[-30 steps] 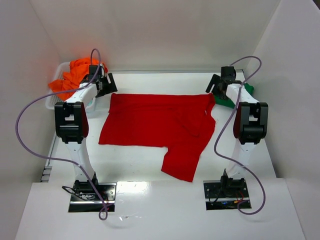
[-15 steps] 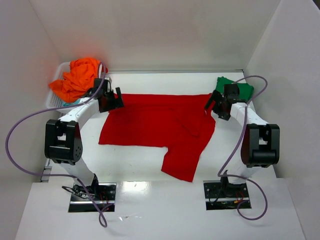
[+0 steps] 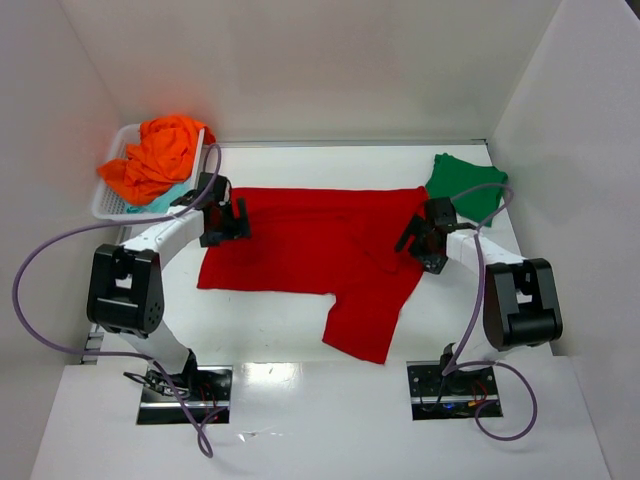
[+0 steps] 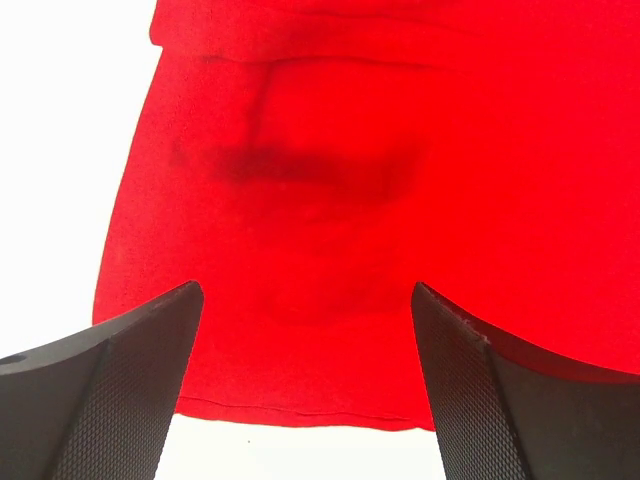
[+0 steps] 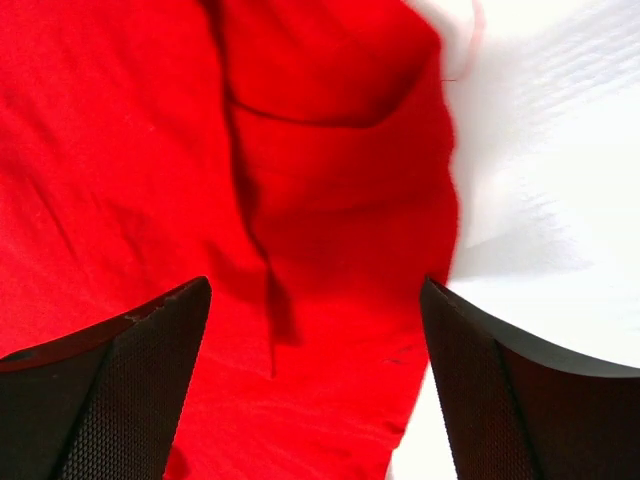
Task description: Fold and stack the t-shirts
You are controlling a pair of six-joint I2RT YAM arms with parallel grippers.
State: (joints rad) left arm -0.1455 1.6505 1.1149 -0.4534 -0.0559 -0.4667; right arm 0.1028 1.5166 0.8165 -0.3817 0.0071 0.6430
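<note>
The large red t-shirt point(image 3: 315, 245) lies spread flat on the white table, one part hanging toward the near edge. My left gripper point(image 3: 226, 218) is open and empty just above the shirt's left edge; the red cloth point(image 4: 330, 180) and its hem fill the left wrist view between the fingers point(image 4: 120, 390). My right gripper point(image 3: 418, 240) is open and empty above the shirt's right edge, where the cloth point(image 5: 300, 200) shows a long crease. A dark green t-shirt point(image 3: 466, 186) lies at the back right. An orange t-shirt point(image 3: 155, 155) is heaped in the basket over a pale teal one point(image 3: 165, 200).
The white lattice basket point(image 3: 103, 203) stands at the back left against the wall. White walls close in the table on three sides. Purple cables loop from both arms. Bare white table point(image 3: 260, 320) lies in front of the red shirt.
Both arms have swung down and inward from the back of the table. Their grippers now sit low over the red shirt's left and right edges. The shirt has not moved.
</note>
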